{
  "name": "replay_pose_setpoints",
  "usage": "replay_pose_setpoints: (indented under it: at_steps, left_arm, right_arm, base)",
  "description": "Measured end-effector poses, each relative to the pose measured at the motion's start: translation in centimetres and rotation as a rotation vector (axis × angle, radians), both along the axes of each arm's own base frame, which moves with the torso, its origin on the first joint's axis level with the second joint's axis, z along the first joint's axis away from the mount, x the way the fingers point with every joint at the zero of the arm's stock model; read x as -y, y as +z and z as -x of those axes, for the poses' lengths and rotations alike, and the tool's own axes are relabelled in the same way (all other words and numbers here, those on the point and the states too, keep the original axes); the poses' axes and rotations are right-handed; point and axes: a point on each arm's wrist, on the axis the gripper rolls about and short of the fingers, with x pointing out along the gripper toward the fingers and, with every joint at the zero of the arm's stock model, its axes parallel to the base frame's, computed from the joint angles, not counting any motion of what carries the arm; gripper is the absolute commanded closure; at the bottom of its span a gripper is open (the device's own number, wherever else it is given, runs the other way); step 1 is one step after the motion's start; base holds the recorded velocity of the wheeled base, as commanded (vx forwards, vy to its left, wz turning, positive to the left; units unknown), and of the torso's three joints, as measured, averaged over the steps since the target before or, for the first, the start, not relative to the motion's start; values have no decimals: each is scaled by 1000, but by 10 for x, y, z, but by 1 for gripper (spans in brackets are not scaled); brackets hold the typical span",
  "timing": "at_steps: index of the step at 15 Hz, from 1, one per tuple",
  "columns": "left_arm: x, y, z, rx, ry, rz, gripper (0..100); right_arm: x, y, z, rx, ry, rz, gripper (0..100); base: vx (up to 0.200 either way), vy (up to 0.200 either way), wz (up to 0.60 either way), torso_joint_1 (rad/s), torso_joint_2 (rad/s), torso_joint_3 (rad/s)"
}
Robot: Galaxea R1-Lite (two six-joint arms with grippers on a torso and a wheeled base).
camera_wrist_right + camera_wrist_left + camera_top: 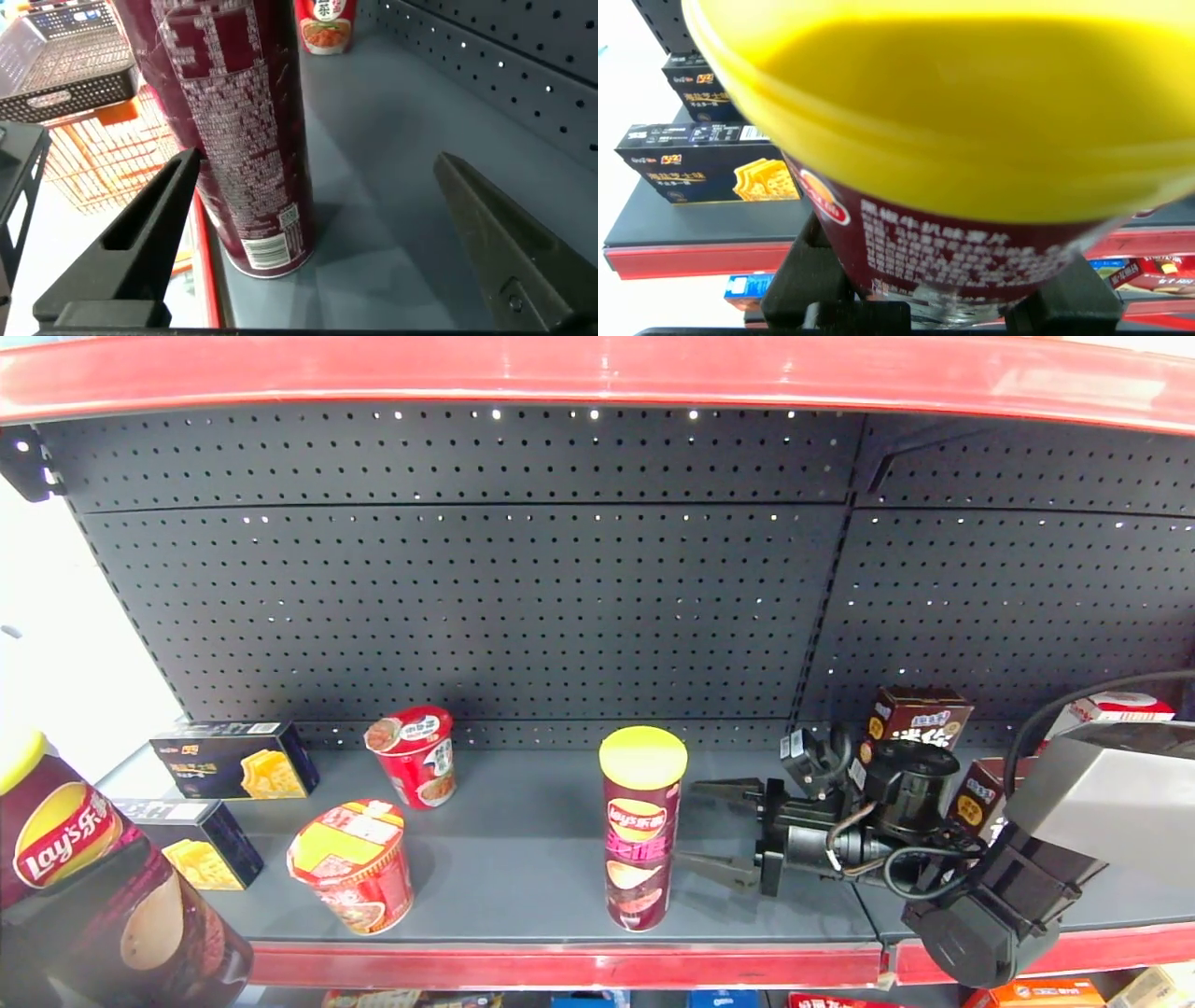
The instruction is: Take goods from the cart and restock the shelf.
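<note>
A dark red chip can with a yellow lid (pixel 642 831) stands upright near the front of the grey shelf (pixel 523 845). My right gripper (pixel 724 831) is just to its right, open, with the fingertips a little short of the can. In the right wrist view this can (pixel 234 140) stands close to one finger (pixel 140 233), and the other finger (pixel 505 243) is far off. A second, identical chip can (pixel 84 887) is held tilted at the lower left. Its yellow lid (pixel 952 84) faces the left wrist camera, with my left gripper (pixel 938 299) shut on its body.
Two red cup noodles (pixel 415 756) (pixel 355 863) and two dark blue boxes (pixel 233 761) (pixel 201 840) sit on the shelf's left half. Brown boxes (pixel 920 714) and a white box (pixel 1116 707) stand behind my right arm. A black basket (pixel 65 56) lies beyond the red shelf lip (pixel 560 966).
</note>
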Motion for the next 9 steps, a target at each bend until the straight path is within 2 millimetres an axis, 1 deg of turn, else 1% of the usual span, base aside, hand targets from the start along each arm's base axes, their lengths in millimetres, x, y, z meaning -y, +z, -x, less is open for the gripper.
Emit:
replay_pose_setpoints:
  at_steps: [3, 5, 7, 9]
  left_arm:
    - [0, -1, 0, -3, 0, -1, 100]
    - [0, -1, 0, -4, 1, 0, 100]
    - [0, -1, 0, -4, 1, -1, 100]
    - [0, 0, 0, 1, 2, 2, 100]
  right_arm:
    - [-5, 5, 17, -3, 34, 3, 0]
    - [-8, 6, 23, -3, 51, 3, 0]
    - [-11, 4, 23, -9, 59, 5, 0]
    - [-15, 0, 17, -9, 60, 5, 0]
  base:
    - [0, 0, 0, 0, 0, 0]
    - [0, 0, 0, 0, 0, 0]
    - [0, 0, 0, 0, 0, 0]
    - [0, 0, 0, 0, 0, 0]
